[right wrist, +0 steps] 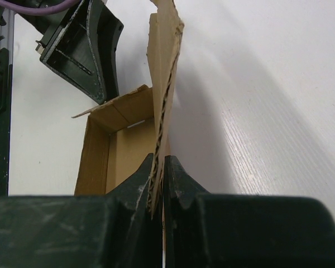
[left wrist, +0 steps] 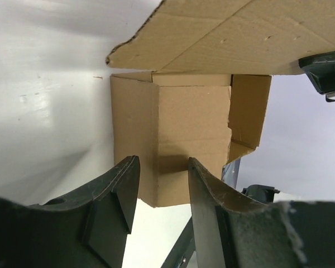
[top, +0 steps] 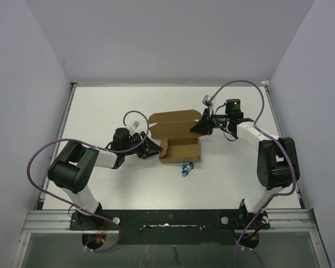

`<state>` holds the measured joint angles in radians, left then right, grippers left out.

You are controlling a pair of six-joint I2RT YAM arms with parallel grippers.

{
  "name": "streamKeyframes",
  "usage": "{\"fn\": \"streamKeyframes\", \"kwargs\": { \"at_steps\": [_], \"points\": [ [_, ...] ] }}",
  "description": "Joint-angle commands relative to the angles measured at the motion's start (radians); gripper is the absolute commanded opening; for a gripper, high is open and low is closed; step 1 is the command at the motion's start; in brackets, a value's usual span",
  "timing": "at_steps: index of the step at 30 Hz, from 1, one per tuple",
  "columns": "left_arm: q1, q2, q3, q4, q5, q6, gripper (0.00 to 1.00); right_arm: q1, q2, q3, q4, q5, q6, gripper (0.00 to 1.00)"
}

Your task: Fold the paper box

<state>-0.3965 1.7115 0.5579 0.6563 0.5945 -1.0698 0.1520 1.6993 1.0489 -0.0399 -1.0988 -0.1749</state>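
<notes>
The paper box [top: 180,149] is brown cardboard, half formed, in the middle of the table. Its low tray has raised walls, and a wide lid panel [top: 176,125] stretches behind it. My left gripper [top: 151,148] sits at the tray's left end. In the left wrist view it [left wrist: 163,166] is open, and the box's corner wall [left wrist: 184,125] stands just beyond the fingertips, untouched. My right gripper [top: 200,127] is at the lid's right end. In the right wrist view it [right wrist: 159,166] is shut on the panel's upright edge [right wrist: 165,61], with the tray's inside [right wrist: 128,156] behind.
A tiny blue object [top: 186,168] lies on the white table just in front of the box's right corner. Pale walls close in the table on three sides. The left arm's cable [top: 135,118] loops close to the lid's left end.
</notes>
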Motion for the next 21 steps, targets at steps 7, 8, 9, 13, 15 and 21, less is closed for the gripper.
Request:
{"fn": "streamKeyframes", "kwargs": {
  "at_steps": [7, 8, 9, 13, 15, 21],
  "points": [
    [-0.087, -0.046, 0.170, -0.387, -0.178, 0.195, 0.39, 0.010, -0.002, 0.023, 0.003, -0.006, -0.015, 0.00],
    [-0.096, -0.049, 0.185, -0.424, -0.200, 0.210, 0.38, 0.013, -0.005, 0.022, 0.003, -0.004, -0.017, 0.00],
    [-0.103, -0.053, 0.203, -0.462, -0.222, 0.221, 0.38, 0.016, -0.007, 0.022, 0.003, -0.003, -0.019, 0.00],
    [-0.131, -0.060, 0.265, -0.585, -0.302, 0.270, 0.35, 0.025, -0.015, 0.023, -0.001, 0.001, -0.027, 0.00],
    [-0.148, -0.058, 0.300, -0.647, -0.343, 0.297, 0.33, 0.029, -0.016, 0.023, -0.004, 0.002, -0.030, 0.00],
    [-0.190, -0.043, 0.371, -0.773, -0.463, 0.345, 0.24, 0.034, -0.027, 0.023, -0.011, 0.008, -0.041, 0.00]
  ]
}}
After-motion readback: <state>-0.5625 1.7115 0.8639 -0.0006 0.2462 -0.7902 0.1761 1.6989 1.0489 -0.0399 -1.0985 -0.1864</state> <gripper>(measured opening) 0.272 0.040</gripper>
